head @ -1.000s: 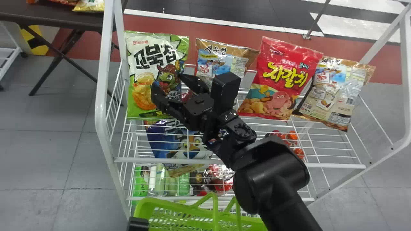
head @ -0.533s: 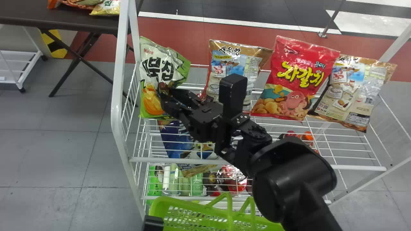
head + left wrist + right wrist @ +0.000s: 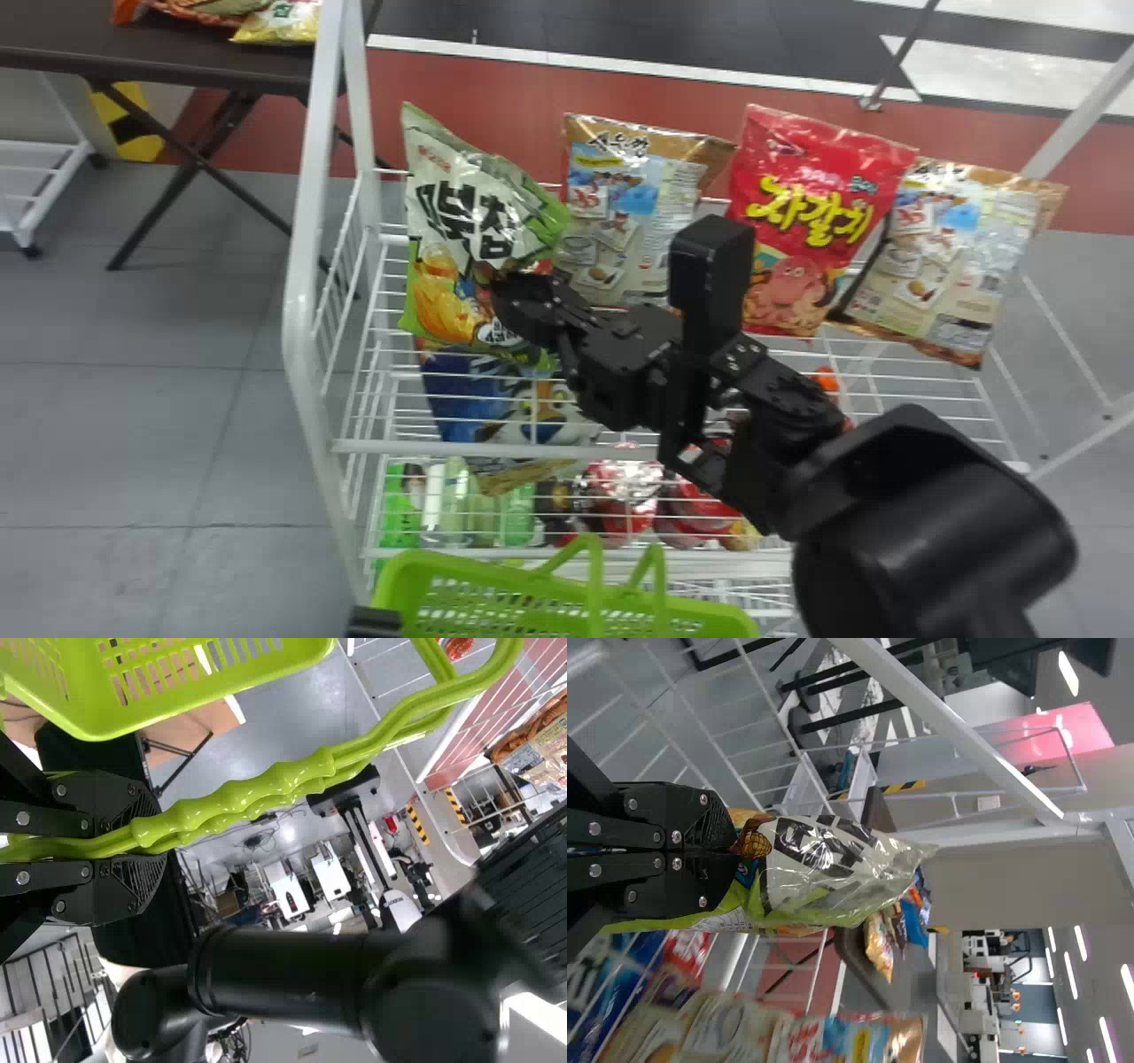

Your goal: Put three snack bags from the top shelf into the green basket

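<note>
1. White wire rack (image 3: 304, 354): its top shelf (image 3: 496, 449) carries the snack bags.
2. Dark desk (image 3: 177, 55) beyond the rack's left side: snack packs (image 3: 279, 22) lie near its right end.
3. Green basket (image 3: 399, 571), perforated, along the left half of the rack's near edge; what it holds is too hidden to tell.
4. Green-and-white snack bag (image 3: 443, 173), bold black lettering, orange chips pictured: at the top shelf's left end, its shiny film creased and its upper part bulging.
5. To its right stand a brown-and-blue bag (image 3: 602, 248), a glossy red bag (image 3: 819, 177) and, by the right end, another brown-and-blue bag (image 3: 939, 266), leaning.
6. Lower shelves, left part: a blue pack (image 3: 461, 399), green bottles (image 3: 516, 514) and red packs (image 3: 625, 496).
7. Right claw (image 3: 518, 301): closed on the green-and-white snack bag, pinching its middle.
8. Left claw (image 3: 375, 622): by the basket's left corner, clamped on a wavy green handle (image 3: 257, 793).
</note>
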{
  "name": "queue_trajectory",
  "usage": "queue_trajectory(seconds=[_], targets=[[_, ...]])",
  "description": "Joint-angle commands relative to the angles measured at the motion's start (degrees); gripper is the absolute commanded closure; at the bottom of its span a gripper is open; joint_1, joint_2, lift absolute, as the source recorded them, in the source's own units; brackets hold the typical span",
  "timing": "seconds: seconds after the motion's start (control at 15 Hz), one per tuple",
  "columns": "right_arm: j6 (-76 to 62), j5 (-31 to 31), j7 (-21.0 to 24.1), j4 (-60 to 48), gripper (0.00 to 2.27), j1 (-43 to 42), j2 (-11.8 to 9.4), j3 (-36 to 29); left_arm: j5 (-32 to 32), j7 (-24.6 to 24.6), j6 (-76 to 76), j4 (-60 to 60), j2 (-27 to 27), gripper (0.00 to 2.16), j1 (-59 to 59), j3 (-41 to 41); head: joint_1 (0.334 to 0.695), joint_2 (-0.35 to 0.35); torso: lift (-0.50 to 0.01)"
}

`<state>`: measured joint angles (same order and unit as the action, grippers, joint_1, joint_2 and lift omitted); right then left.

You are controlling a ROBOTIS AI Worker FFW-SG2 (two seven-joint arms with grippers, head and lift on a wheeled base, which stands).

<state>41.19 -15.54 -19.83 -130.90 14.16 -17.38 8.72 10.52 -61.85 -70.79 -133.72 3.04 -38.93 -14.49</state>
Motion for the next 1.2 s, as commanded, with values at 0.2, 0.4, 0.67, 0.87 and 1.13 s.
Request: queue_trajectory(seconds=[0.2, 0.4, 0.67, 0.87, 1.13], targets=[[10.8, -18.1, -8.6, -15.8, 2.17, 14.0, -1.2, -30.3, 1.6, -0.6, 0.5, 0.7, -0.3, 1.69, 0.9, 1.8, 0.695, -0.35, -0.047], [19.2, -23.7, -13.0, -20.5, 2.17, 17.0, -0.5, -42.7, 2.8, -0.6, 1.4, 0.6, -0.9, 1.69, 1.0, 3.2, 0.695, -0.35, -0.047], [46.0, -29.5, -22.6, -21.5, 2.17, 17.4, -0.5, -56.4, 4.4, -1.3, 2.3, 0.1, -1.4, 1.69, 0.9, 5.4, 0.695, -0.35, -0.047], [48.9, -29.4, -27.4, -21.9, 2.17, 20.7, -0.5, -60.6, 4.9, -1.7, 3.3, 0.2, -1.5, 1.69, 0.8, 6.2, 0.695, -0.35, -0.047], [48.9, -28.2, -29.9, -19.7, 2.16, 25.0, 0.7, -54.9, 5.5, -2.1, 3.5, 0.0, -1.8, 1.69, 0.8, 6.5, 0.695, -0.35, -0.047]])
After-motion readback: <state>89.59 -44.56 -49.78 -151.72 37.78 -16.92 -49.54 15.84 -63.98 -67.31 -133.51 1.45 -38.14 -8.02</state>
